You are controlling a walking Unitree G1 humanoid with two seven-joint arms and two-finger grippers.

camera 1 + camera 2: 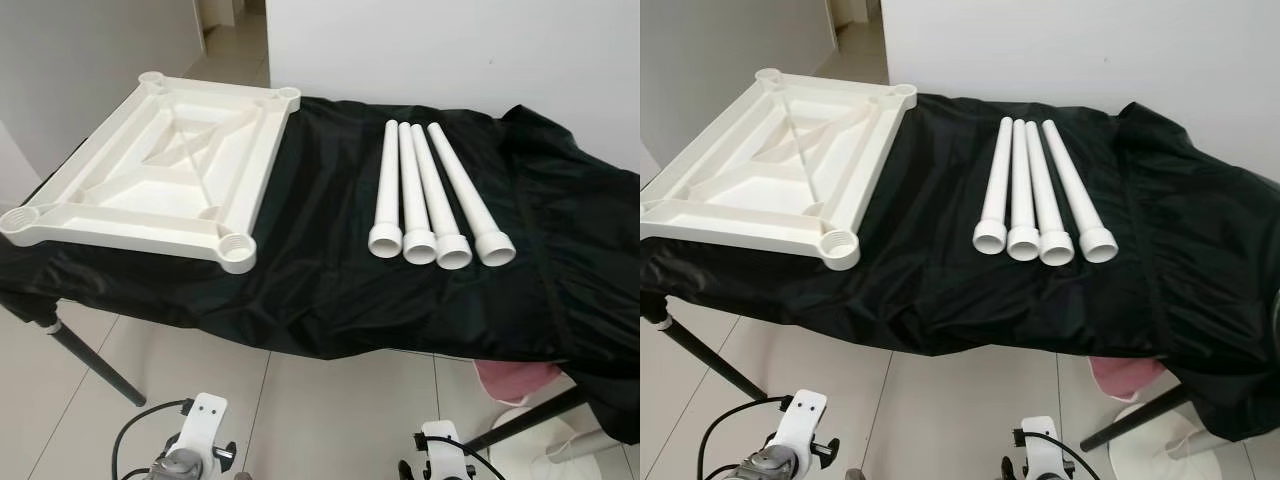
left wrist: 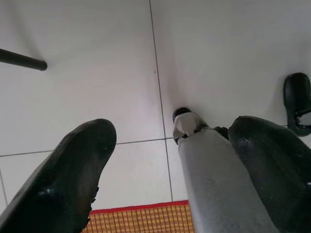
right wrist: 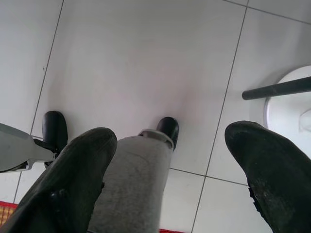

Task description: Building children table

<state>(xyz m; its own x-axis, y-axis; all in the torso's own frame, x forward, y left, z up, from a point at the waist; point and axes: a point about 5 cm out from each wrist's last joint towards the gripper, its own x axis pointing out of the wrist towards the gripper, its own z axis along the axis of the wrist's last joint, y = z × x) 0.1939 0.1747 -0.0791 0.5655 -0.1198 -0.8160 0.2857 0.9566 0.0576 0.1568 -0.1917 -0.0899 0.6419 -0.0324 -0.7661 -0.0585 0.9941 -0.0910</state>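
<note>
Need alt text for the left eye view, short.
A white tabletop lies upside down at the left of a black cloth; four white legs lie side by side to its right. Both arms hang low above the tiled floor.

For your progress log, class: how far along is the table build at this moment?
Done: the parts are laid out on the black cloth, the tabletop underside up, four legs side by side. In hand: nothing; the left gripper and right gripper hang open over the floor. Left: fitting all four legs into the corner sockets.
</note>
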